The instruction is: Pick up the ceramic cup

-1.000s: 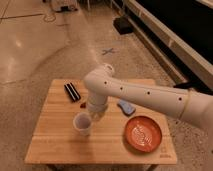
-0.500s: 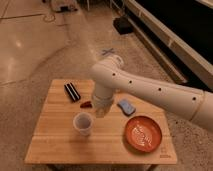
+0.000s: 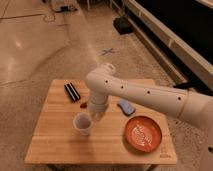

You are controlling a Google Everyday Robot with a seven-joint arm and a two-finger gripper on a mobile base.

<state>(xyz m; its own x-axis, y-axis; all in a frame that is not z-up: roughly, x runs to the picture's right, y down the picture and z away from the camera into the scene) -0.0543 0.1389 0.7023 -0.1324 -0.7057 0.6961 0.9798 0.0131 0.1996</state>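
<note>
One target: ceramic cup (image 3: 82, 123), upright on the wooden counter (image 3: 55, 145), left of centre.
Gripper (image 3: 97, 116): low, just beside the cup's right side.
Jaws: whether spread or closed cannot be told.
Risk: the cup could be tipped or shoved toward the front edge if the rim is struck on descent.
Clearance: orange plate (image 3: 143, 134) well apart.

I see the table (image 3: 55, 145) as pale wood, matt, with faint grain. The ceramic cup (image 3: 82, 123) looks smooth and white with a soft sheen. The plate (image 3: 143, 135) is orange-red and glossy, as if glazed. My arm (image 3: 145, 95) has a smooth off-white plastic shell, and its gripper (image 3: 96, 117) hangs just beside the cup. The floor (image 3: 30, 45) is polished and reflects the lights.
</note>
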